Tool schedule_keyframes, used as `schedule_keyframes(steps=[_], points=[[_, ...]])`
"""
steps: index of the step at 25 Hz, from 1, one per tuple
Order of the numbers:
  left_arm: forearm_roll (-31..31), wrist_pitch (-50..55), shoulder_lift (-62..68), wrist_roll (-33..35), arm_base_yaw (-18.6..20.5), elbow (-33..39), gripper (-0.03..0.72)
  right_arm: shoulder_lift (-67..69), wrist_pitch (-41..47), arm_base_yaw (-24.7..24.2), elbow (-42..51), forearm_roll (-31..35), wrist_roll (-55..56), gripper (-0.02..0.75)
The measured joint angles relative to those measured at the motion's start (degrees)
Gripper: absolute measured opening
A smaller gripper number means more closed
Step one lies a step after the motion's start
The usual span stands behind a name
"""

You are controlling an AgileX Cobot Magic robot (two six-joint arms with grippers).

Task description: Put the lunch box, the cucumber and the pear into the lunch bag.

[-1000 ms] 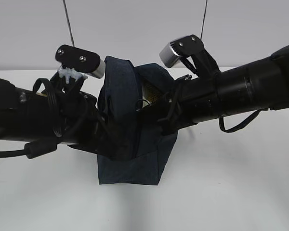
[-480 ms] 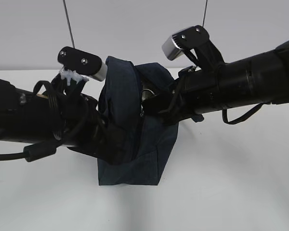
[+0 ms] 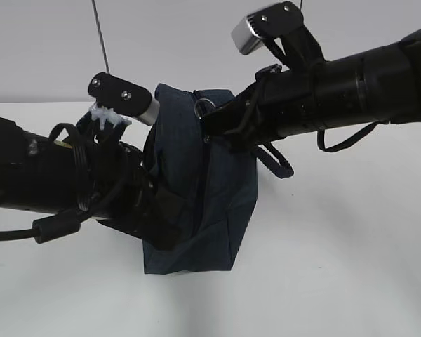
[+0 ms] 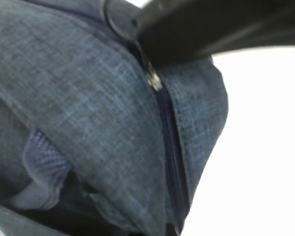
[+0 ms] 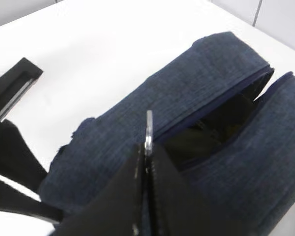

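The dark navy lunch bag (image 3: 196,203) stands upright mid-table. My right gripper (image 3: 209,128) is at its top edge, shut on the silver ring pull (image 3: 204,107) of the zipper; the right wrist view shows the ring pull (image 5: 149,129) sticking up between the closed fingers (image 5: 160,167). A short stretch of the bag's mouth (image 5: 211,128) gapes dark beyond it. My left gripper (image 3: 158,214) is pressed into the bag's left side, shut on its fabric (image 4: 88,108). The closed zipper (image 4: 169,147) runs down from the slider (image 4: 152,78). Lunch box, cucumber and pear are out of view.
White table (image 3: 337,267) spreads around the bag, with a pale wall behind. Both black arms (image 3: 49,175) (image 3: 351,91) cross in front of the bag from either side. A padded handle loop (image 3: 277,165) hangs under the right arm.
My right gripper has risen with the ring pull, drawing the zipper along the bag's top. The silvery lining seen earlier is now covered. The left arm barely moved.
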Motion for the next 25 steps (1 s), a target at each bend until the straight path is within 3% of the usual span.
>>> schedule_keyframes(steps=[20, 25], points=[[2.3, 5.0, 0.0, 0.0, 0.0, 0.0, 0.004, 5.7, -4.0, -0.4, -7.4, 8.2, -10.4, 0.0], [2.3, 5.9, 0.0, -0.2, 0.0, -0.1, 0.004, 9.2, -0.4, -3.3, -10.8, 9.9, -10.7, 0.0]])
